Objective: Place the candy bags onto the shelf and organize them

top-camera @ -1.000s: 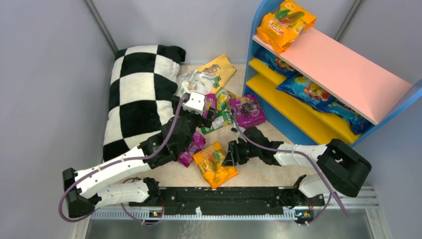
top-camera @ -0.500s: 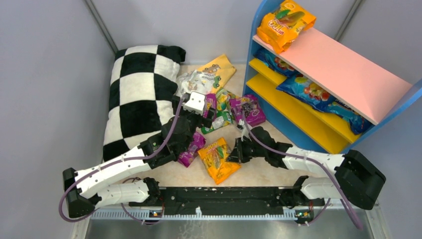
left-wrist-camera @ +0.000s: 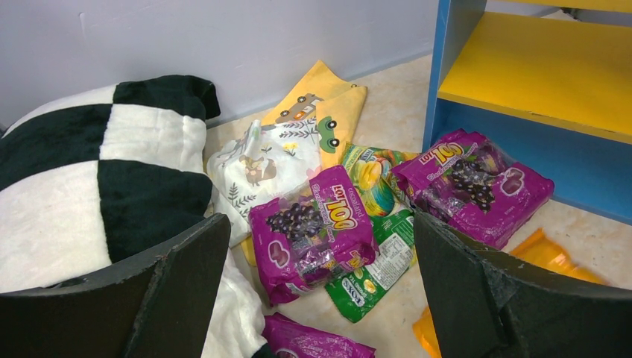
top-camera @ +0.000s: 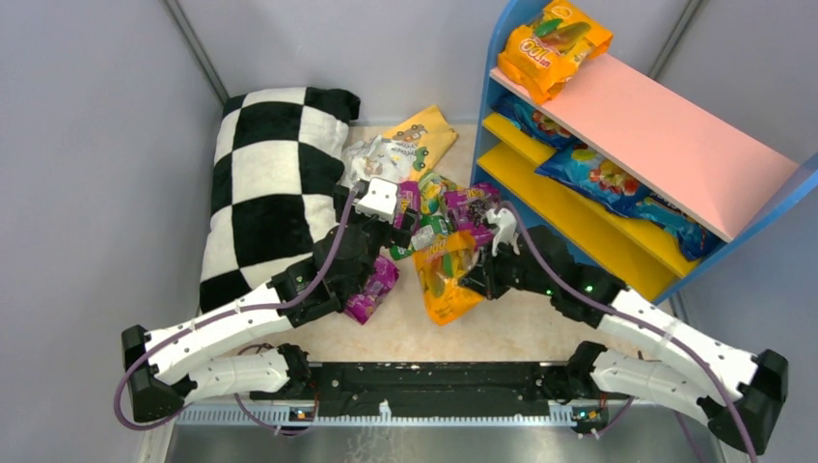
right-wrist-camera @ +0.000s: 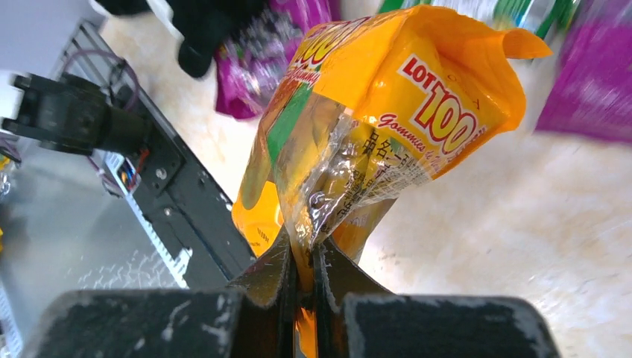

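Two arms are in view, and one carries a load. The right gripper (top-camera: pixel 473 278) has its jaws pressed together on the side edge of an orange candy bag (top-camera: pixel 444 280). The bag is held in the air above mid-floor, left of the shelf (top-camera: pixel 666 135) and in front of the loose pile.

The top view gives only the bag's setting. Its long axis runs near to far, and its far end overlaps the pile. The wrist hides the grip itself in that view. The right wrist view supplies it: both fingertips (right-wrist-camera: pixel 267 274) are closed on clear crimped film at the bag's edge. The bag extends away from the jaws, with the "LOT 100" print toward its outer end and one top corner folded over.

The left gripper (top-camera: pixel 410 224) has its jaws wide apart and holds nothing, poised over the pile. The left wrist view shows what the top view crowds together:
- a purple grape bag (left-wrist-camera: pixel 313 231) lies flat, print up, centred between the fingers
- a second purple bag (left-wrist-camera: pixel 469 183) lies to its right, just beside the shelf's blue post
- a green bag (left-wrist-camera: pixel 373 272) is partly tucked under the first
- a third purple bag (left-wrist-camera: pixel 313 347) shows at the near edge

Farther back lie a yellow car-print cloth (left-wrist-camera: pixel 320 108) and a white fox-print cloth (left-wrist-camera: pixel 257 160), beside the checkered pillow (top-camera: pixel 270 174).

Shelf stock shows in the top view only. There are orange bags (top-camera: pixel 555 43) at the far end of the pink top board, count uncertain, and blue bags (top-camera: pixel 590 174) on the yellow boards.
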Tool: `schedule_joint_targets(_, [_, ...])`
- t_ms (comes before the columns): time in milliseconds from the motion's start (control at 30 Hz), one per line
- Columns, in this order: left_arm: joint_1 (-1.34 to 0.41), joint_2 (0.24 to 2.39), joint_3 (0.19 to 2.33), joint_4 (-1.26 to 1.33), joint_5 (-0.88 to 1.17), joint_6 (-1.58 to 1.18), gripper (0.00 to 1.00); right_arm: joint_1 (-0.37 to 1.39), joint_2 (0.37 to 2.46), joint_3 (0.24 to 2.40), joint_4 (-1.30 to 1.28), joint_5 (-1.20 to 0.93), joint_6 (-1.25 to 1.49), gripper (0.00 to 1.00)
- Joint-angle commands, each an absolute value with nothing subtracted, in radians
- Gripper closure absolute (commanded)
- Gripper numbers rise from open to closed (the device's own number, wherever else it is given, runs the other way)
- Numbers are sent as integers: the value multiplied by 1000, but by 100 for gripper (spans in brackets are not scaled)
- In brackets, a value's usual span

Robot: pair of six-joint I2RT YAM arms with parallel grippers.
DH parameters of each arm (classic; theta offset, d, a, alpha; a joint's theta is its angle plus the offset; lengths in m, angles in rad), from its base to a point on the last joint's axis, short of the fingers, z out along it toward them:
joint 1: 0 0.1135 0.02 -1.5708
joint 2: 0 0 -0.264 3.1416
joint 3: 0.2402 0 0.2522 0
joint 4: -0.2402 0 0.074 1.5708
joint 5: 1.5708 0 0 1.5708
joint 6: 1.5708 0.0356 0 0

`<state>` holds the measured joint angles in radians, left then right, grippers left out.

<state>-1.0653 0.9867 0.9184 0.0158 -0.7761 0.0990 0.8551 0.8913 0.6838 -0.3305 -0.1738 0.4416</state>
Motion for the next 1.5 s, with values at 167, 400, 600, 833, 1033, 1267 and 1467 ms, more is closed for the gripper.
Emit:
schedule_joint_targets(167, [-1063, 972, 953, 40, -796, 97, 2, 856, 774, 1100, -422, 27, 244, 100])
schedule_joint_targets(400, [-1063, 959, 951, 41, -796, 97, 2, 856, 929, 1539, -556, 226, 241, 100])
schedule_joint_targets(600, [-1064, 953, 954, 38, -788, 92, 2, 856, 1075, 1915, -697, 521, 136, 100])
schedule_joint_targets(833, [-1063, 948, 957, 28, -765, 73, 2, 855, 1167, 2082, -673, 842, 20, 100])
schedule_joint_targets(1033, [-1064, 948, 960, 21, -751, 59, 2, 818, 1170, 1977, -470, 1014, -142, 100])
schedule_joint_targets(1267, [-1064, 956, 968, 7, -744, 49, 2, 631, 1218, 2025, -599, 833, -8, 100])
schedule_joint_targets(1467, [-1063, 956, 968, 7, -741, 49, 2, 525, 1187, 1979, -627, 680, 128, 100])
